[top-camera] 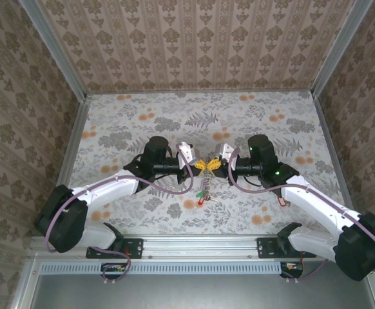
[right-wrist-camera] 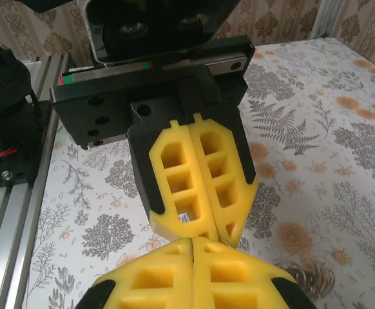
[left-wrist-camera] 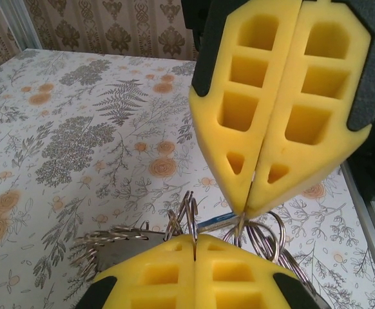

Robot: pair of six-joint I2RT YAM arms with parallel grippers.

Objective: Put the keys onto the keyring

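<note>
Left claw (top-camera: 200, 166) and right claw (top-camera: 214, 165) meet tip to tip, both clamped shut, and the keyring (top-camera: 205, 185) dangles straight below that junction, though which one pinches it is hard to tell

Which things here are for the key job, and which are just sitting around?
For the job: keyring, keys, left gripper, right gripper.
Just there: flowery table, patterned walls, metal rail.
</note>
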